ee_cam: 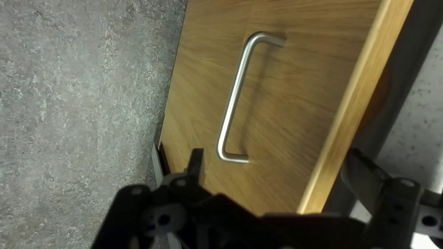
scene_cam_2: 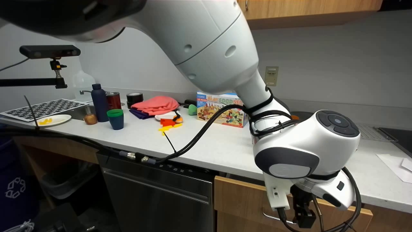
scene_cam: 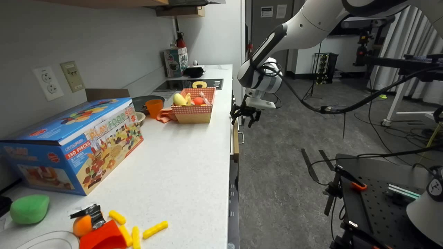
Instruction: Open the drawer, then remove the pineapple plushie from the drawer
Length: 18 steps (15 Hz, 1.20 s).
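The drawer stands slightly open under the counter. Its light wood front shows in both exterior views [scene_cam: 236, 141] [scene_cam_2: 238, 196] and fills much of the wrist view [ee_cam: 294, 103]. A metal bar handle [ee_cam: 233, 100] is on that front. My gripper [ee_cam: 278, 157] is open and empty. In the wrist view one finger is outside the front and the other is over the gap behind its top edge. In an exterior view the gripper [scene_cam: 241, 123] is at counter height, by the drawer. The pineapple plushie is not identifiable; a dim orange-brown patch [ee_cam: 375, 100] shows in the dark gap.
The white countertop [scene_cam: 193, 166] has its edge just beside the gripper. On it stand a play food box [scene_cam: 107, 145], a checkered basket [scene_cam: 192, 114] of toy food and an orange cup [scene_cam: 154, 108]. A dishwasher [scene_cam_2: 157, 196] is beside the drawer.
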Tool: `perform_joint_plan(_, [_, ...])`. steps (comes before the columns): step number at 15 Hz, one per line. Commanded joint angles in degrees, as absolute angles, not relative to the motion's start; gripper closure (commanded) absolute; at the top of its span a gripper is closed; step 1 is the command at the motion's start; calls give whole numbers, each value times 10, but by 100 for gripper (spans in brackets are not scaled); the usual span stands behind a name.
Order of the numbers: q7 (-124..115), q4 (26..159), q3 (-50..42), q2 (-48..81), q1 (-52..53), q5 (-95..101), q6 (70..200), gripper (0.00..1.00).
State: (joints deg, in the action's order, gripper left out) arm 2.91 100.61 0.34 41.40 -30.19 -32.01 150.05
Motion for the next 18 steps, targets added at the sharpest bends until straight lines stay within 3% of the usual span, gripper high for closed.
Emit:
perform_joint_plan(1, [47, 1002, -1, 432, -317, -339, 1521, 0])
perform_joint_plan(5, [30, 1030, -20, 421, -320, -326, 1526, 0])
perform_joint_plan(13, [-82, 1131, -149, 348, -240, -192, 1458, 0])
perform_joint_plan(18, [-168, 1160, -222, 301, -177, -67, 1350, 0])
